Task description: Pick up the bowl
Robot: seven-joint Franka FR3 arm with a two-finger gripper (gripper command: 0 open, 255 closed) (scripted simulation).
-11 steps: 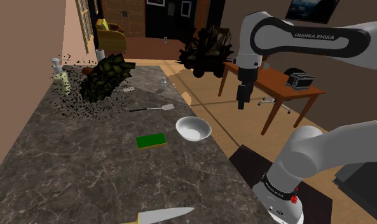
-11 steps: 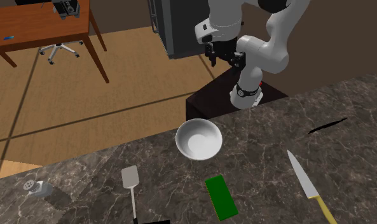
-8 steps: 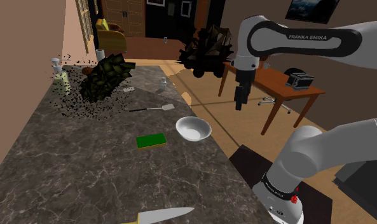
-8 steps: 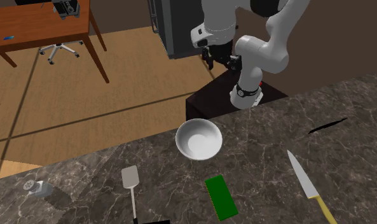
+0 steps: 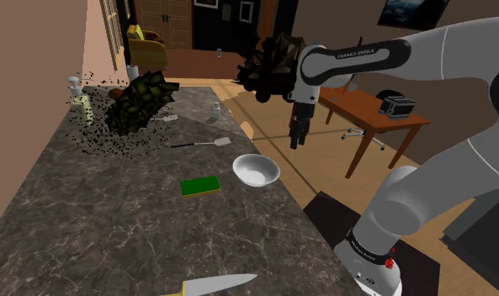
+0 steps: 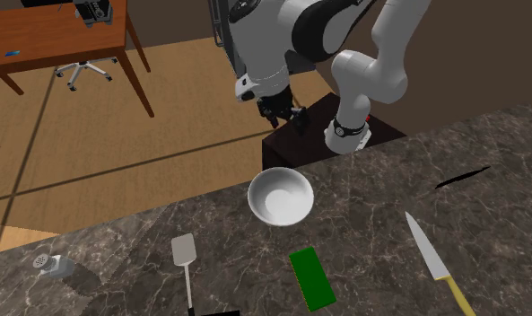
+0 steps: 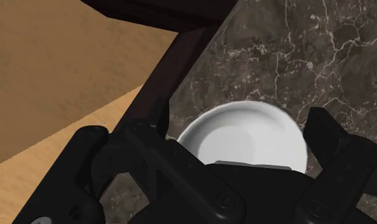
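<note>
Judging this as the approach step, I am reading the end effector (image 6: 286, 117) as hanging well above the bowl (image 6: 280, 196) and short of it, on the side toward the stand (image 5: 323, 214), its fingers standing apart and holding nothing. The bowl is sitting upright at the edge of the table (image 5: 113, 202), with a flat green sponge (image 5: 200, 186) lying just beside the bowl. It is looking white, round, smooth, shallow and thin-rimmed, while the table is showing dark veined stone. Next, I am thinking, comes centring over the bowl's near rim and descending so one finger slips inside its wall.
</note>
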